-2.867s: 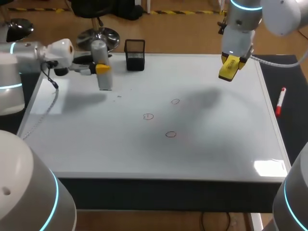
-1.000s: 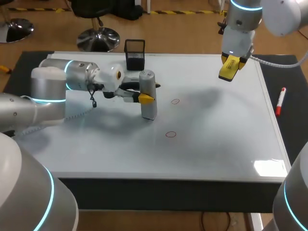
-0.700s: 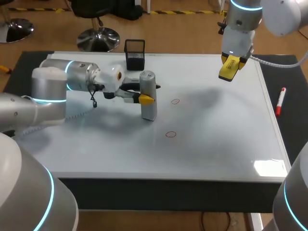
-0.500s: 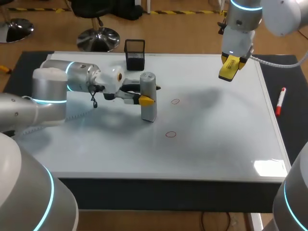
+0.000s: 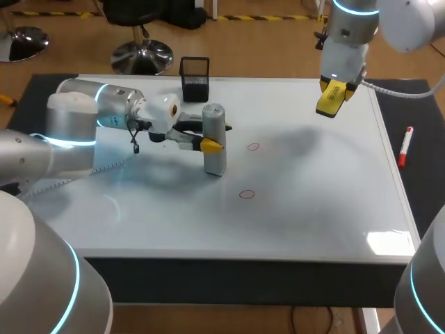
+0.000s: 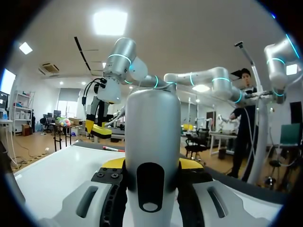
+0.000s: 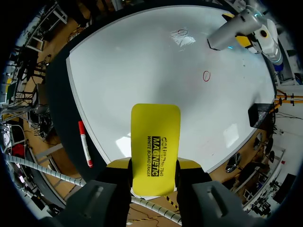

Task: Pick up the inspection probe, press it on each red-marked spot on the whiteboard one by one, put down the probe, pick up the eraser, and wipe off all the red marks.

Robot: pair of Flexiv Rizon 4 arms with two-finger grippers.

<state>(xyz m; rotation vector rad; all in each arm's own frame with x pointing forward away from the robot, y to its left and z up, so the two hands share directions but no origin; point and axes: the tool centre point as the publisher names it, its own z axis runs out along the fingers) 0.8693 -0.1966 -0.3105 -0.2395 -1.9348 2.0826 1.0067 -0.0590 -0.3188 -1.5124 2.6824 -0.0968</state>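
Nearest me, a thin red ring (image 5: 247,194) is waiting on the glossy whiteboard (image 5: 313,223). My left jaws are clamping the smooth grey cylindrical probe (image 5: 215,160), which is standing upright on the board. I am judging that a sideways drag could smear ink or tip it. Farther off, my right jaws are gripping the flat yellow eraser (image 5: 328,104) above the worktop.

The whiteboard (image 5: 313,202) is smooth and glossy, throwing back a bright glare near one corner. The probe (image 5: 214,139) looks like satin grey metal (or painted plastic; hard to tell). The eraser (image 5: 332,97) shows smooth yellow plastic. The cup (image 5: 195,79) is black wire mesh. The left arm (image 5: 83,115) has shiny silver and white shells.
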